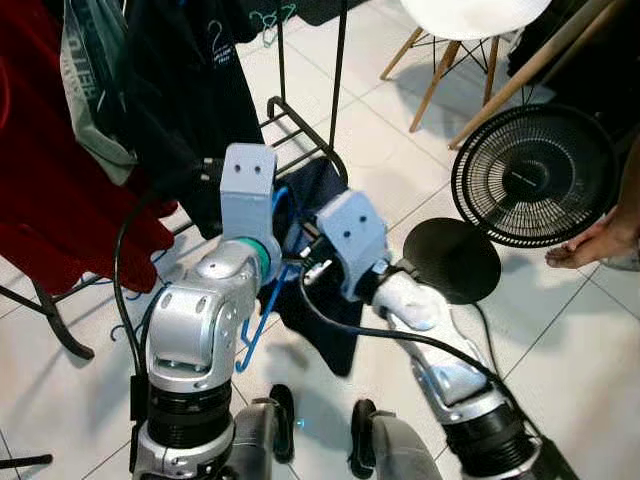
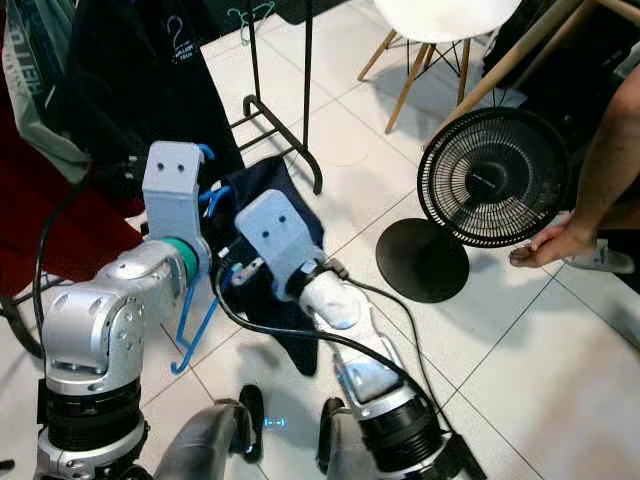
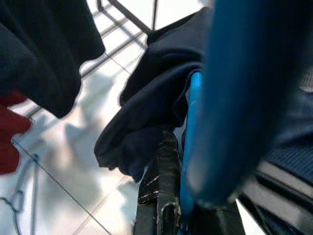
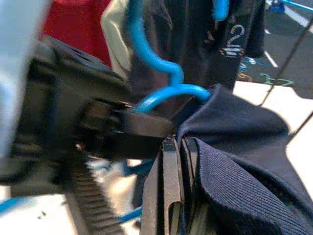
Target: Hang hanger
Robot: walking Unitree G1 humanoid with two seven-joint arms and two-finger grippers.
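A blue wire hanger carries a dark navy garment in front of my chest, low over the tiled floor. My left gripper is shut on the hanger near its hook; one black finger lies along the blue wire. My right gripper comes in from the right and is shut on a fold of the navy garment, just under the hanger's hook. The black clothes rack stands just beyond both grippers.
On the rack hang a black garment and a red one. A black floor fan with a round base stands at the right, a person's foot beside it. A white chair is behind.
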